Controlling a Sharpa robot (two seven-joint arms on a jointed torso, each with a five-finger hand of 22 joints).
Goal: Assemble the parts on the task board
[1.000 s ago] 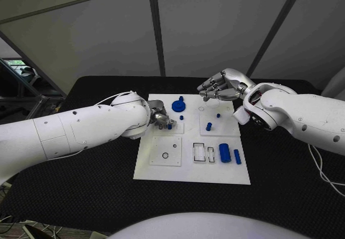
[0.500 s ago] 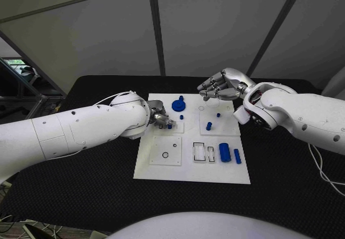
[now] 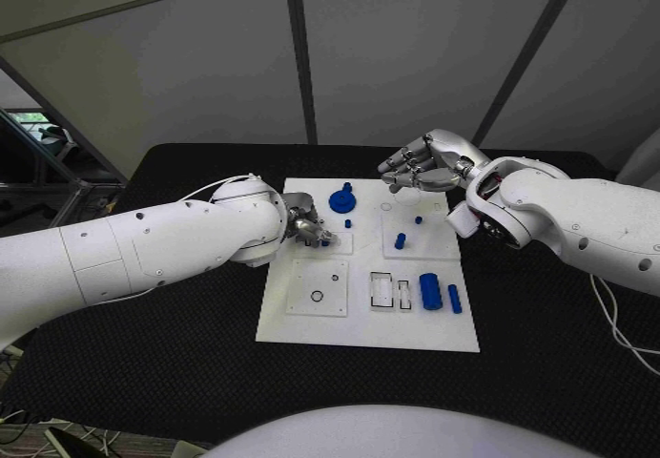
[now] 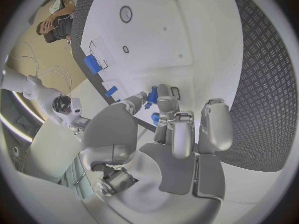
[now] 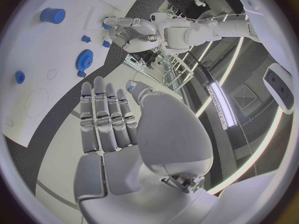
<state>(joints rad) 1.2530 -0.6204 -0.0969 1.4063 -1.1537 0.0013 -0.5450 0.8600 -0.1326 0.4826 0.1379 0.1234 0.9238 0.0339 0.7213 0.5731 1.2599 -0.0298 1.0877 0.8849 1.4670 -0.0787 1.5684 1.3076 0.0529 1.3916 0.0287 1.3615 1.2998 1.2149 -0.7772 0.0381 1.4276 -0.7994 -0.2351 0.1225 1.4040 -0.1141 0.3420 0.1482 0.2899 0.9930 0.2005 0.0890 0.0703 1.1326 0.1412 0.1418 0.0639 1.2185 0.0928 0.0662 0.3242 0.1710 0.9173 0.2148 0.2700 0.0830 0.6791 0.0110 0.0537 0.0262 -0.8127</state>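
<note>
Your left hand [image 3: 308, 229] pinches a small blue peg [image 3: 324, 242] at the white board's [image 3: 369, 332] upper-left block. Your right hand [image 3: 429, 164] hovers over the board's far edge, fingers curled around nothing, near the blue gear [image 3: 341, 201].

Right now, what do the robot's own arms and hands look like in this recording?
Both arms are glossy white, built of rounded shells with small dark screw holes. A thin pale cable loops over the left arm, and another trails from the right arm. The left hand and right hand are silver metal with segmented fingers.
</note>
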